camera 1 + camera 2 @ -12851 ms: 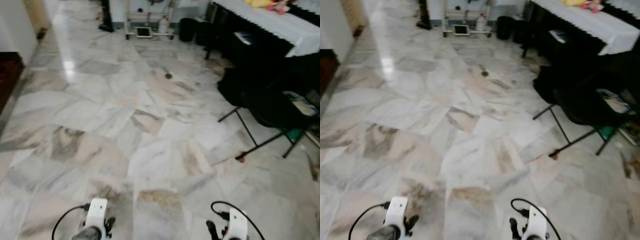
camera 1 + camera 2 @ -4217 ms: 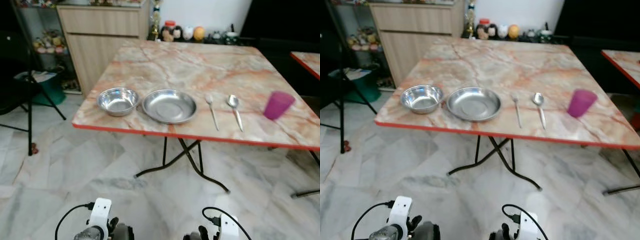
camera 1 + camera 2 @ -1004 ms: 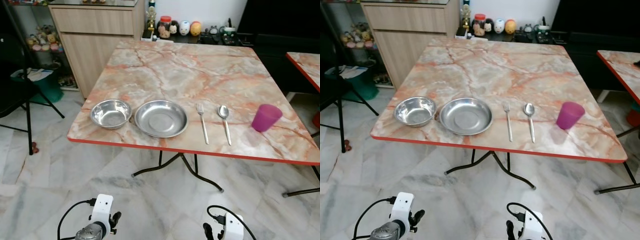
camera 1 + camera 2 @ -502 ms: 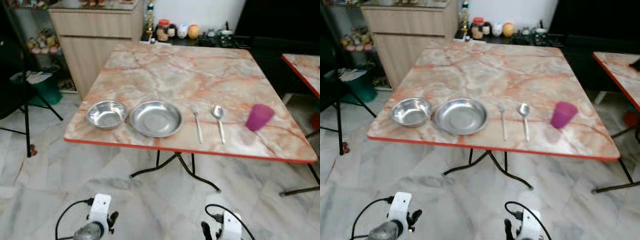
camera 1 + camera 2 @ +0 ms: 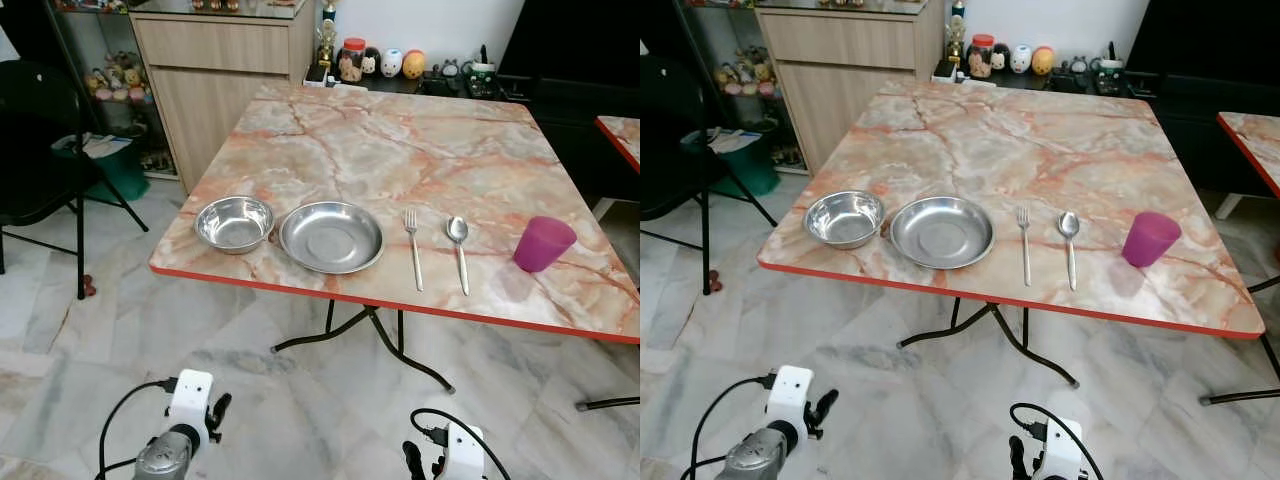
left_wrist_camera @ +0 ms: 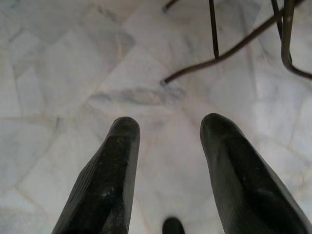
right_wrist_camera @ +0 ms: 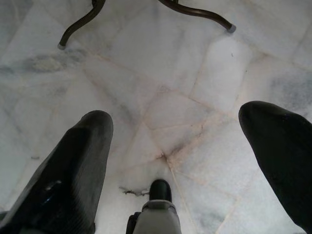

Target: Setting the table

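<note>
Ahead, marble-pattern table (image 5: 400, 150): round steel bowl (image 5: 234, 222), plate (image 5: 331, 236); both grippers' fingers spread, empty.

The round steel bowl (image 5: 234, 222), round steel plate (image 5: 331, 236), fork (image 5: 412, 248) and spoon (image 5: 459, 248) gleam like polished metal. The pink-veined marble-look table (image 5: 400, 150) is smooth and glossy; the purple cup (image 5: 543, 244) looks like matt plastic.

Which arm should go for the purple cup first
Right, probably. The cup stands at the right end of the table, past the spoon, on the right gripper's side. Both grippers hang low and open over the floor; the left gripper would have to cross over.
</note>
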You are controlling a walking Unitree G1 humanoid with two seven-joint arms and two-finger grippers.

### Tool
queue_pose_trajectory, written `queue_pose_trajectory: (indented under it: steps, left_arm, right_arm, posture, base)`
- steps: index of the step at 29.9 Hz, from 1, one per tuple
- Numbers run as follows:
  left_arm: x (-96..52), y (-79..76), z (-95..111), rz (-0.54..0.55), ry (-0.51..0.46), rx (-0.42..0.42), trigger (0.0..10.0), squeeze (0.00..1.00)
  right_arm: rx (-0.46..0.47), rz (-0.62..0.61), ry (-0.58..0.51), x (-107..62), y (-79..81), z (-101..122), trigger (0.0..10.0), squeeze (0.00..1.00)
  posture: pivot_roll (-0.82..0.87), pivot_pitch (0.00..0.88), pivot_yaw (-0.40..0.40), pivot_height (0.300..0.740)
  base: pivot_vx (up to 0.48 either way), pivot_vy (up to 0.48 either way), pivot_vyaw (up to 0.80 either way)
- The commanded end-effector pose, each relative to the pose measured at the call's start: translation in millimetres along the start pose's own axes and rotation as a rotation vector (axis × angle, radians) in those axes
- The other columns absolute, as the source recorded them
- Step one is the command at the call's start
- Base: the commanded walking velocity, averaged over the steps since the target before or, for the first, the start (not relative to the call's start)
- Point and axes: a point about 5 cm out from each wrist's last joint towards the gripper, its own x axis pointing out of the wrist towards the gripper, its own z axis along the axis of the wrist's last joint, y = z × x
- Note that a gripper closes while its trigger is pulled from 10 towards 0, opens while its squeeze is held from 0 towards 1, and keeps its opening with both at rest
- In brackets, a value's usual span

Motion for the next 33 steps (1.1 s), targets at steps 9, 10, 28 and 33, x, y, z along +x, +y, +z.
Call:
queue_pose_trajectory:
  steps: [9,10,28,33]
  left_arm:
    - [-14.8,9.3,62.9,0.0,-0.447,0.038,10.0,0.0]
    - [-17.6,8.4,67.9,0.001,-0.477,0.04,10.0,0.0]
    - [-33.8,-23.0,136.9,-0.082,-0.72,0.064,10.0,0.0]
    - [-32.8,-27.0,137.0,-0.095,-0.714,0.055,10.0,0.0]
  right_arm:
    - [-0.006,-0.022,-0.092,2.7,-22.9,26.2,10.0,0.0]
    - [-0.005,-0.022,-0.09,2.6,-23.2,26.0,10.0,0.0]
    - [-0.003,-0.025,-0.033,1.2,-20.4,13.9,10.0,0.0]
    - [0.001,-0.025,-0.029,0.6,-20.9,12.1,10.0,0.0]
  posture:
    - [0.08,0.0,-0.058,0.74]
    - [0.08,0.0,-0.058,0.74]
    - [0.07,0.0,-0.046,0.74]
    - [0.07,0.0,-0.047,0.74]
  base:
    - [0.0,0.0,0.0]
    - [0.0,0.0,0.0]
    - [0.0,-0.029,0.0]
    - [0.0,-0.335,-0.09]
